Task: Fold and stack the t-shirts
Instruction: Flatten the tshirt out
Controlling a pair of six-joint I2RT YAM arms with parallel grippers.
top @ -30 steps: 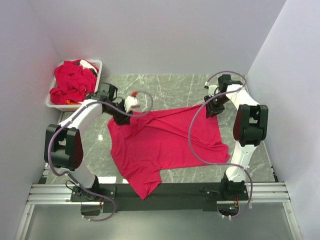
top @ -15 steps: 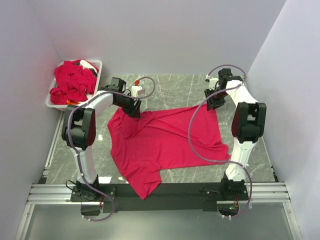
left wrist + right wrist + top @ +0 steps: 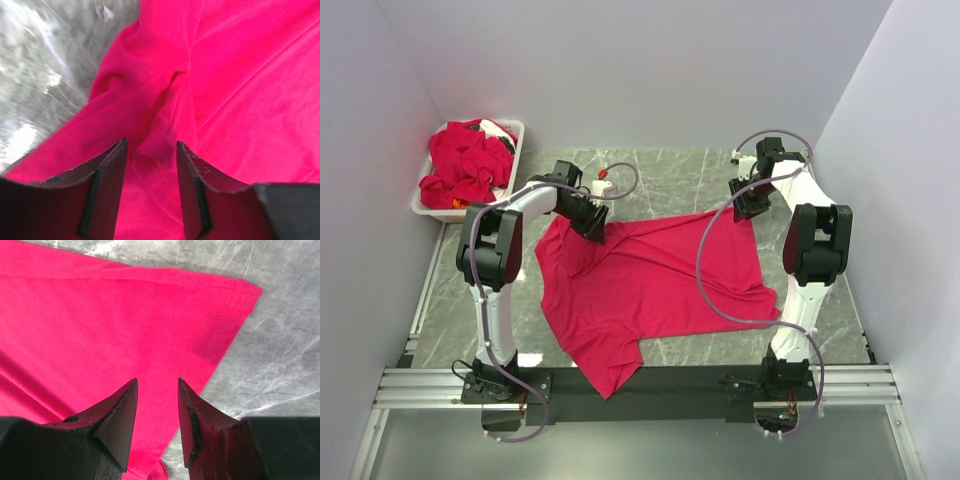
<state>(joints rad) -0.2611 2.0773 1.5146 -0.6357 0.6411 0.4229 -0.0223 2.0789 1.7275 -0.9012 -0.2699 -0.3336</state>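
Note:
One crimson t-shirt (image 3: 650,290) lies spread and wrinkled across the marble table, a sleeve reaching over the near edge. My left gripper (image 3: 592,225) is down on its far left part. In the left wrist view the gripper (image 3: 150,145) is open, its fingers astride a raised fold of the t-shirt (image 3: 240,75) with a stitched seam. My right gripper (image 3: 745,205) hovers at the shirt's far right corner. The right wrist view shows the gripper (image 3: 157,381) open just above the hemmed corner of the t-shirt (image 3: 100,315), gripping nothing.
A white bin (image 3: 515,130) at the far left holds a heap of more red t-shirts (image 3: 465,165). Bare marble table (image 3: 670,175) stretches behind the spread shirt. White walls stand close on the left, back and right.
My left arm has stretched out farther from its base and its gripper has slid right along the shirt's far left edge. The right gripper has shifted slightly toward the back wall.

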